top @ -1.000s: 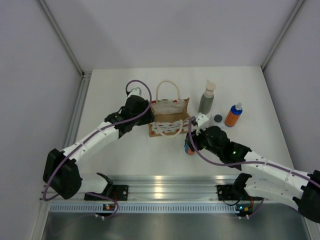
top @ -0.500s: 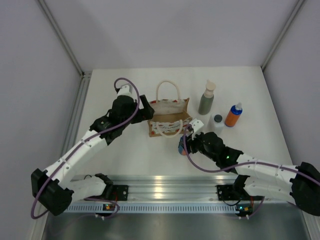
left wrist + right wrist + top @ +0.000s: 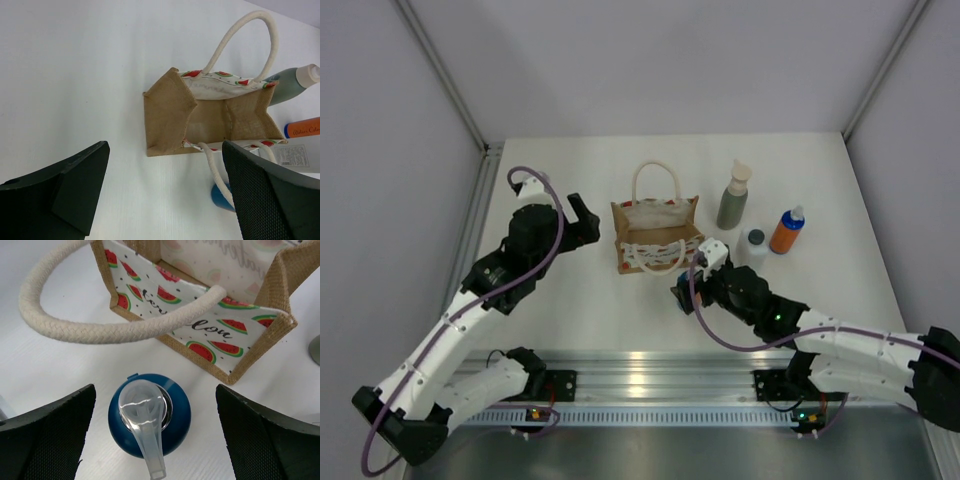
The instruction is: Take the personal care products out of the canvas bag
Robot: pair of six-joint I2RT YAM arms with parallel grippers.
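Short blue bottle: upright on table, just in front of canvas bag | right gripper: fingers spread, straddling it without contact | left gripper: spread, empty, well left of bag | handling, judged: light, rigid, slick plastic; grip the body below the pump.

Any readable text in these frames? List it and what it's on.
"lon": on the canvas bag, watermelon-print panel; the script above it is partly covered by the rope handle.
Label on the orange bottle: "Water" readable, the rest unclear.
Label on the white bottle: too small to read.
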